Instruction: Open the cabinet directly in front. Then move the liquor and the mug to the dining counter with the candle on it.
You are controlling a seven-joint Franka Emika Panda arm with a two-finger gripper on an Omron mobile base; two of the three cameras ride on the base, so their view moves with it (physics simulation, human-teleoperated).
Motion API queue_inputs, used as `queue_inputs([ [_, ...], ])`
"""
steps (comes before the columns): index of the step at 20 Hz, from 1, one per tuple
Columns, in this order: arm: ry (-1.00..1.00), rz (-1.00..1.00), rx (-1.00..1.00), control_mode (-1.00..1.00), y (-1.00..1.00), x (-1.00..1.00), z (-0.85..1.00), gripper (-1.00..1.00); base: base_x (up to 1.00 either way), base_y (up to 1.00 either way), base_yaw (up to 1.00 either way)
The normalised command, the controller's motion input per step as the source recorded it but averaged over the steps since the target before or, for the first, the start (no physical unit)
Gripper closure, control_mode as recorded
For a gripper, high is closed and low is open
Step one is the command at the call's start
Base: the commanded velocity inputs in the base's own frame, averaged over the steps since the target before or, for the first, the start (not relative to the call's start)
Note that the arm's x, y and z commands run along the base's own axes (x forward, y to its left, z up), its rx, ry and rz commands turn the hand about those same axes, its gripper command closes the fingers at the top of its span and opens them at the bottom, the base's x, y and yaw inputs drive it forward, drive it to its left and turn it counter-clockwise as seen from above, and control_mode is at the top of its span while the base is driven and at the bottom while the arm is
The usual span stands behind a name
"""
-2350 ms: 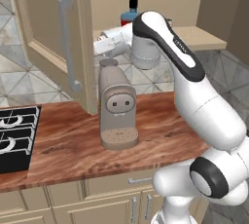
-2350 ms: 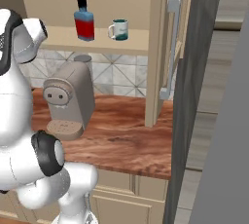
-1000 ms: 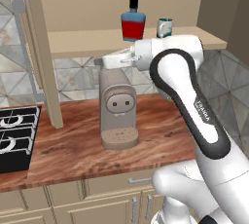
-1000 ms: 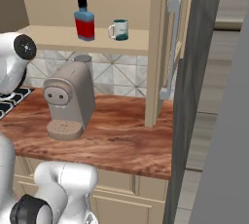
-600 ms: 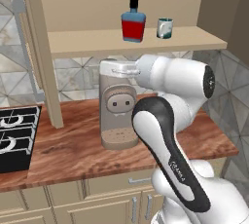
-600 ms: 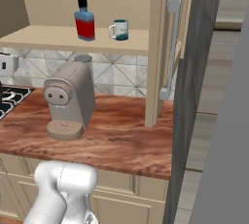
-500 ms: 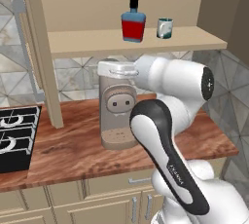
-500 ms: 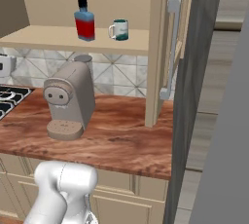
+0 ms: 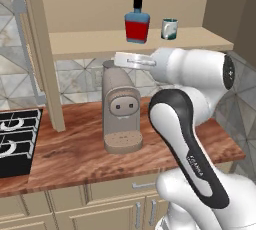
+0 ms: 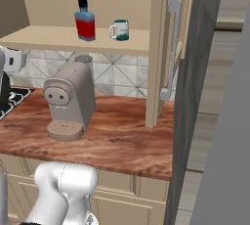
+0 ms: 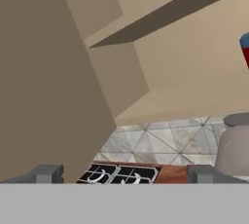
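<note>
The cabinet stood open, both doors swung wide. On its shelf sat the liquor, upright, with the mug just beside it to the right, the two apart; the mug's inside could not be seen. Below them on the wooden table stood a beige coffee machine, with a black stove at the left. The tool had its fingertips spread wide apart, holding nothing, below the shelf.

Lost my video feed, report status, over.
Gripper jaws open, empty, below the shelf. Cabinet open; liquor and mug on shelf. Coffee machine directly beneath.
</note>
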Motion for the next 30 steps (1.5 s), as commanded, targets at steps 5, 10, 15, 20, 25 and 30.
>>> queue_inputs([
  [5, 0.17, 0.00, -0.12, -1.00, -0.09, 0.00, 0.10, -1.00, 0.00, 0.00, 0.00],
  [10, 0.08, -0.01, -0.15, -1.00, -0.06, 0.00, 0.02, -1.00, 0.00, 0.00, 0.00],
  [15, -0.04, 0.01, -0.03, -1.00, -0.13, 0.00, -0.04, -1.00, 0.00, 0.00, 0.00],
  [20, -0.13, 0.03, 0.00, -1.00, -0.68, 0.14, 0.00, -1.00, 0.00, 0.00, 0.00],
  [25, -0.16, 0.00, 0.00, -1.00, -0.84, 0.37, 0.05, -1.00, 0.00, 0.00, 0.00],
  [30, -0.16, 0.00, 0.00, -1.00, -0.78, 0.44, 0.17, -1.00, 0.00, 0.00, 0.00],
])
